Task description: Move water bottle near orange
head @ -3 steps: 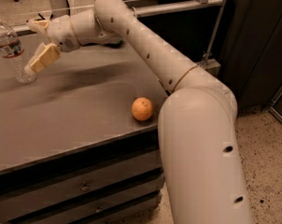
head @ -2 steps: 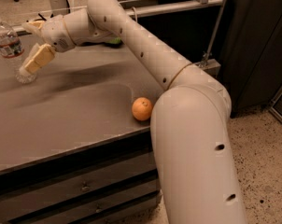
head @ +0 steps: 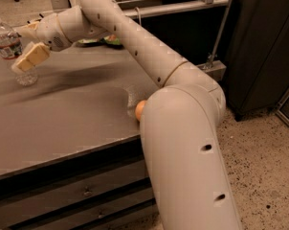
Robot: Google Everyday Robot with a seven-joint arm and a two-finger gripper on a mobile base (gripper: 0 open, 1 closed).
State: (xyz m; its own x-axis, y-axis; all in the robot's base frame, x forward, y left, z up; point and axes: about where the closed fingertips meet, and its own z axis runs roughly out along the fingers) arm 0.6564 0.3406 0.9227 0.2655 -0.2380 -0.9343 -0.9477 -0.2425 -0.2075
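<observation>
Two tan fingers [head: 33, 55] were spread wide, nothing clenched, and the gripper [head: 26, 44] hung right against the water bottle [head: 5, 41] standing at the table's [head: 63, 123] far left. The orange [head: 139, 110] sat well apart, half hidden behind the robot arm [head: 183, 128].

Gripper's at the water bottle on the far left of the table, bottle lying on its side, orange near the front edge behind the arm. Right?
Not quite. The water bottle stands upright, cap on top, not on its side; the camera view shows this. The rest holds: the gripper is at the bottle on the far left of the table, and the orange sits near the front edge, partly hidden by the arm.
</observation>
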